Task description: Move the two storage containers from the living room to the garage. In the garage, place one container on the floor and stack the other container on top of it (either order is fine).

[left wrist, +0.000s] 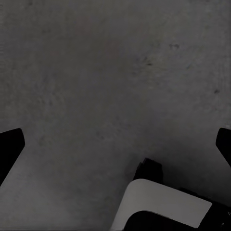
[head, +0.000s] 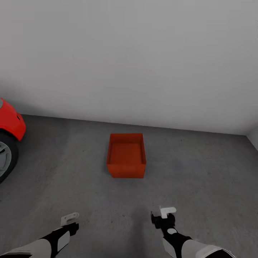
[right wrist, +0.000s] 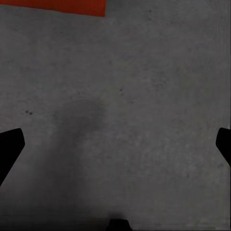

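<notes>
An orange-red storage container [head: 126,156] sits upright and open-topped on the dark grey concrete floor [head: 200,172] of the garage, a short way from the white back wall. I cannot tell whether it is one bin or two nested. An edge of it shows as the storage container [right wrist: 53,6] in the right wrist view. Both arms hang low in front of it, well short of the bin. My left gripper [head: 70,219] [left wrist: 115,144] is open over bare floor. My right gripper [head: 165,214] [right wrist: 115,144] is open too, holding nothing.
A red car [head: 10,123] with its dark wheel [head: 5,159] stands at the left edge. The plain white wall [head: 129,53] closes off the back, and a corner shows at far right. A white and black part [left wrist: 163,204] of my own body shows in the left wrist view.
</notes>
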Robot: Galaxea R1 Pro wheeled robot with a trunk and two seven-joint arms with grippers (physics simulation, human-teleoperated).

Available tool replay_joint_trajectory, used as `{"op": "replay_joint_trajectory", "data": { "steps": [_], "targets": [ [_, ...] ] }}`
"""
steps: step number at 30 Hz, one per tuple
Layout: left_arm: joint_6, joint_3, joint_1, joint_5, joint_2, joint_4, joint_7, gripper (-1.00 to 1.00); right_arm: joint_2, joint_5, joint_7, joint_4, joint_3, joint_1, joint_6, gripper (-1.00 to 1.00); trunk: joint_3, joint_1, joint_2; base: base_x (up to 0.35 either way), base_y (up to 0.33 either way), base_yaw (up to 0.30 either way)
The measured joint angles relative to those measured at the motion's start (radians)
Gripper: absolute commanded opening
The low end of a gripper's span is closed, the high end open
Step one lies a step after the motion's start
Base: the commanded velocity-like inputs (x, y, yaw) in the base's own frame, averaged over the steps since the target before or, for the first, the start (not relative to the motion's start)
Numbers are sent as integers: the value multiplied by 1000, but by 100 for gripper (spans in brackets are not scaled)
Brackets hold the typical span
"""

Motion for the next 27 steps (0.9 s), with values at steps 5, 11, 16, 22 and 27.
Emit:
{"op": "replay_joint_trajectory", "data": {
  "steps": [5,11,16,22,27],
  "targets": [
    [0,0,50,-1,8,0,-1,100,-28,0,6,0,0,89,70,100,0,0,0,0,0,0],
    [0,0,142,-1,10,0,-1,100,-40,-9,4,1,-4,172,94,100,0,0,0,0,0,0],
    [3,-1,212,-1,11,0,-6,100,-48,-10,5,1,-5,304,97,100,0,0,0,0,0,0],
    [3,-1,289,-1,7,0,-24,100,-44,-8,-3,1,-3,410,97,100,0,0,0,0,0,0],
    [0,-1,307,-1,3,0,-26,100,-40,-5,-1,2,-3,438,99,100,3,0,0,0,0,0]
  ]
}}
